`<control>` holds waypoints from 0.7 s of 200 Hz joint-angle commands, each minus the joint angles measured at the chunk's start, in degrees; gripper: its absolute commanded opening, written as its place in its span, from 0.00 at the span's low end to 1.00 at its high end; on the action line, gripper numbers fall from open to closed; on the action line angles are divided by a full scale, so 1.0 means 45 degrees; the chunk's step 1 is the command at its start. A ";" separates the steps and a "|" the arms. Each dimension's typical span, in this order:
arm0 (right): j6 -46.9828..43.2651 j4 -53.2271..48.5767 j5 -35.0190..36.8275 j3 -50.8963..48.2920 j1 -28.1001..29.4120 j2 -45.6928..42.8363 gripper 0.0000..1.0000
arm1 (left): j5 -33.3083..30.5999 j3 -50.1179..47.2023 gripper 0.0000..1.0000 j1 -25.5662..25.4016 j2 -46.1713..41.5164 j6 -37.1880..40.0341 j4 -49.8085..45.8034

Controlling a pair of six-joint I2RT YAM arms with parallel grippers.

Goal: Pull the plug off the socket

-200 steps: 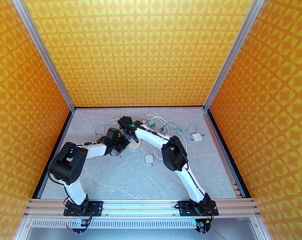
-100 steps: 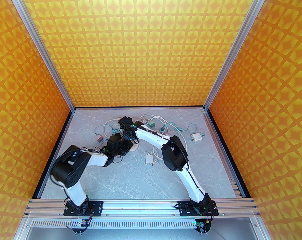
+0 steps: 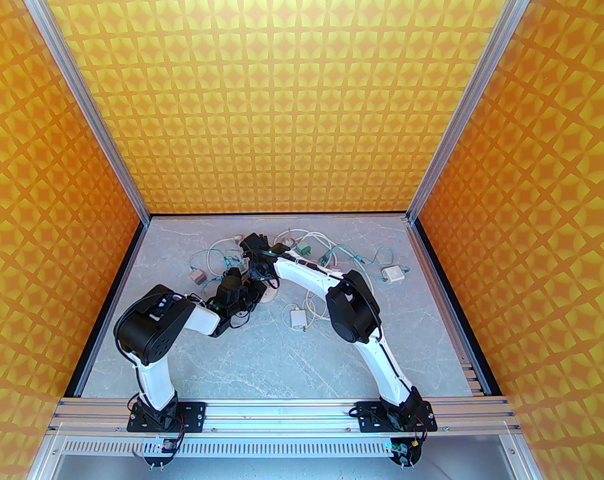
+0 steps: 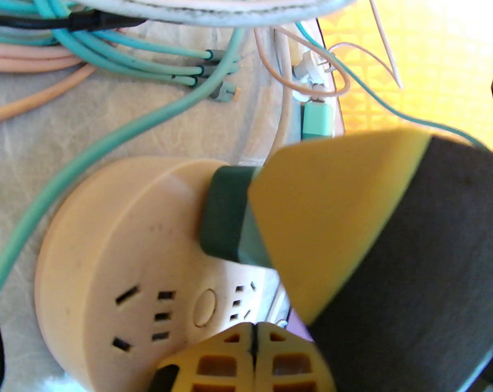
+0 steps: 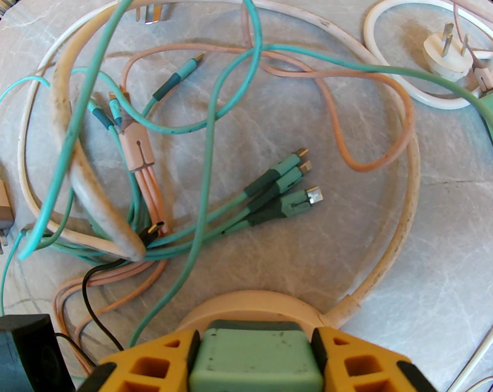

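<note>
The plug [image 5: 254,361], a green block, is seated in the round pink socket [image 4: 119,251], near one rim of its top face. It stands upright, so the pull must run straight up off that face. The right claw [image 5: 252,341] is the one on it. Its yellow fingers flank the plug's two sides, and as far as the close view shows, they are clenched on it. The left claw [image 4: 252,335] is squeezed together on nothing. It sits at the socket's opposite rim, seemingly pinning it to the tabletop [image 3: 261,358]. Loose cables [image 5: 213,137] lie beyond the socket.
</note>
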 commanded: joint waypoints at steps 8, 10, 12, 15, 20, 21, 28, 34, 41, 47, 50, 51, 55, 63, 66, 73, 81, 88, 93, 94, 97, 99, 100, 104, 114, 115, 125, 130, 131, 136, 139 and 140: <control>-0.0433 -0.1072 0.0246 0.1047 0.0641 -0.0029 0.32 | -0.0843 -0.0841 0.00 -0.0029 0.1283 -0.0756 -0.1420; -0.0448 -0.1105 0.0290 0.1078 0.0650 -0.0018 0.32 | -0.0840 -0.0844 0.00 -0.0026 0.1320 -0.0757 -0.1397; -0.0494 -0.1150 0.0367 0.1160 0.0682 0.0015 0.32 | -0.0805 -0.0815 0.00 -0.0020 0.1325 -0.0757 -0.1391; -0.0553 -0.1252 0.0524 0.1289 0.0729 0.0079 0.32 | -0.0764 -0.0787 0.00 -0.0026 0.1343 -0.0762 -0.1431; -0.0640 -0.1401 0.0681 0.1522 0.0787 0.0200 0.32 | -0.0701 -0.0692 0.00 -0.0010 0.1348 -0.0752 -0.1578; -0.0659 -0.1445 0.0713 0.1560 0.0802 0.0224 0.32 | -0.0682 -0.0661 0.00 -0.0014 0.1347 -0.0751 -0.1650; -0.0781 -0.1654 0.0809 0.1896 0.0883 0.0386 0.32 | -0.0575 -0.0420 0.00 -0.0026 0.1284 -0.0672 -0.2308; -0.0847 -0.1847 0.0837 0.2172 0.0959 0.0555 0.32 | -0.0526 -0.0226 0.00 -0.0037 0.1191 -0.0511 -0.2908; -0.0911 -0.2012 0.0869 0.2436 0.1027 0.0699 0.32 | -0.0527 -0.0084 0.00 -0.0056 0.1058 -0.0403 -0.3502; -0.0967 -0.2130 0.0907 0.2609 0.1050 0.0784 0.32 | -0.0543 -0.0027 0.00 -0.0057 0.0981 -0.0347 -0.3777; -0.0985 -0.2178 0.0918 0.2671 0.1068 0.0793 0.32 | -0.0536 -0.0025 0.00 -0.0047 0.0944 -0.0312 -0.3816; -0.0998 -0.2185 0.0919 0.2681 0.1069 0.0803 0.32 | -0.0541 -0.0034 0.00 -0.0052 0.0930 -0.0307 -0.3823; -0.1003 -0.2194 0.0912 0.2718 0.1059 0.0813 0.32 | -0.0541 -0.0025 0.00 -0.0052 0.0884 -0.0319 -0.3892; -0.1145 -0.2215 0.1066 0.2710 0.1051 0.0795 0.32 | -0.0541 -0.0004 0.00 -0.0057 0.0809 -0.0348 -0.4092; -0.1203 -0.2244 0.1148 0.2710 0.1041 0.0787 0.32 | -0.0536 0.0027 0.00 -0.0055 0.0785 -0.0325 -0.4175; -0.1327 -0.2334 0.1389 0.2731 0.1038 0.0755 0.32 | -0.0545 0.0116 0.00 -0.0057 0.0728 -0.0285 -0.4451; -0.1487 -0.2407 0.1682 0.2679 0.1007 0.0698 0.33 | -0.0546 0.0187 0.00 -0.0054 0.0676 -0.0277 -0.4785; -0.1596 -0.2421 0.1915 0.2506 0.0955 0.0652 0.33 | -0.0546 0.0209 0.00 -0.0057 0.0655 -0.0248 -0.4850; -0.1602 -0.2390 0.1952 0.2391 0.0920 0.0626 0.33 | -0.0546 0.0227 0.00 -0.0042 0.0624 -0.0273 -0.4888; -0.1589 -0.2389 0.1944 0.2365 0.0907 0.0612 0.33 | -0.0536 0.0238 0.00 -0.0040 0.0614 -0.0277 -0.4896; -0.1543 -0.2368 0.1883 0.2252 0.0835 0.0594 0.33 | -0.0533 0.0233 0.00 -0.0040 0.0605 -0.0292 -0.4893; -0.1505 -0.2349 0.1825 0.2215 0.0797 0.0583 0.33 | -0.0543 0.0231 0.00 -0.0038 0.0604 -0.0299 -0.4887; -0.1482 -0.2339 0.1792 0.2170 0.0777 0.0581 0.33 | -0.0544 0.0230 0.00 -0.0038 0.0584 -0.0301 -0.4896; -0.1384 -0.2289 0.1671 0.2033 0.0719 0.0547 0.33 | -0.0546 0.0244 0.00 -0.0038 0.0556 -0.0294 -0.4936; -0.0930 -0.1812 0.0880 0.1369 0.0472 0.0322 0.32 | -0.0556 0.0339 0.00 -0.0038 0.0477 -0.0213 -0.5155; -0.0882 -0.1729 0.0773 0.1249 0.0449 0.0275 0.32 | -0.0551 0.0353 0.00 -0.0038 0.0472 -0.0199 -0.5186; -0.0387 -0.0867 -0.0175 0.0344 0.0207 -0.0068 0.32 | -0.0543 0.0443 0.00 -0.0038 0.0411 -0.0125 -0.5431; -0.0149 -0.0338 -0.0548 -0.0184 0.0120 -0.0314 0.32 | -0.0545 0.0509 0.00 -0.0038 0.0389 -0.0087 -0.5520; -0.0130 -0.0269 -0.0576 -0.0270 0.0117 -0.0346 0.32 | -0.0546 0.0506 0.00 -0.0038 0.0389 -0.0087 -0.5534; -0.0060 -0.0063 -0.0627 -0.0458 0.0113 -0.0437 0.32 | -0.0546 0.0539 0.00 -0.0038 0.0368 -0.0059 -0.5583; -0.0022 -0.0013 -0.0606 -0.0501 0.0113 -0.0464 0.32 | -0.0546 0.0559 0.00 -0.0038 0.0366 -0.0059 -0.5617; -0.0018 0.0001 -0.0615 -0.0506 0.0113 -0.0470 0.32 | -0.0536 0.0570 0.00 -0.0038 0.0358 -0.0044 -0.5612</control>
